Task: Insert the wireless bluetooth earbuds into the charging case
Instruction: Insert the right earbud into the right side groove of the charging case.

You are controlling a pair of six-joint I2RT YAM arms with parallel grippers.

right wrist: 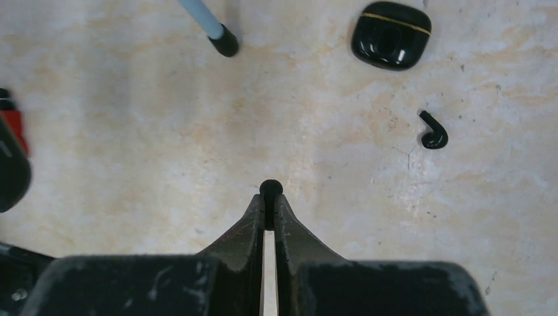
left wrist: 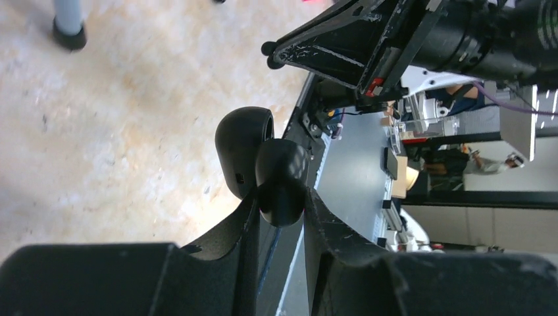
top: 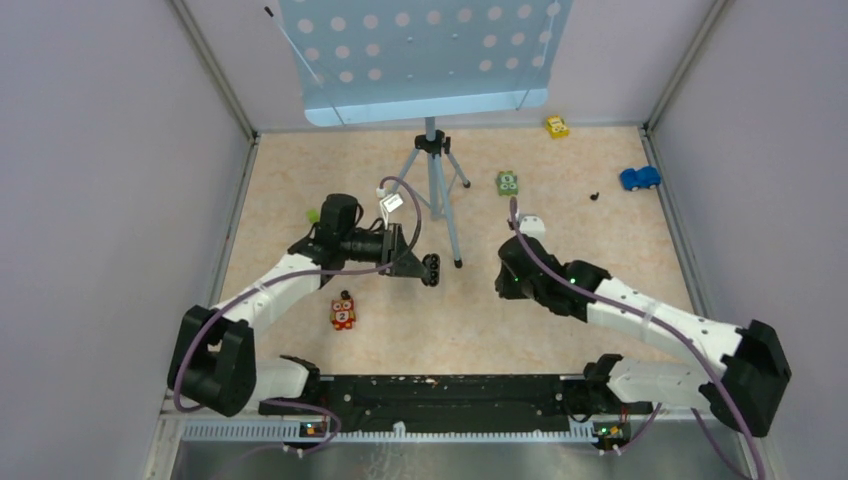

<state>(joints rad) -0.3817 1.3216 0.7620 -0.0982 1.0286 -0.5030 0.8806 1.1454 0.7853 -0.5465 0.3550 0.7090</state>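
Note:
My left gripper (top: 424,266) (left wrist: 281,197) is shut on the charging case (top: 432,268) (left wrist: 245,148), a black pebble-like case held off the table with its lid hinged open. To its right, my right gripper (top: 510,272) (right wrist: 270,199) is shut on one of the earbuds (right wrist: 270,188), a tiny black nub poking out past the fingertips, well above the table. Another black earbud (right wrist: 433,131) lies loose on the table to the right of those fingers.
A glossy black closed box with a gold seam (right wrist: 391,34) lies beyond the loose earbud. A tripod (top: 433,180) under a blue perforated board (top: 420,50) stands mid-table. Around it are a red block (top: 343,313), a green block (top: 508,183), a yellow toy (top: 557,126) and a blue car (top: 639,178).

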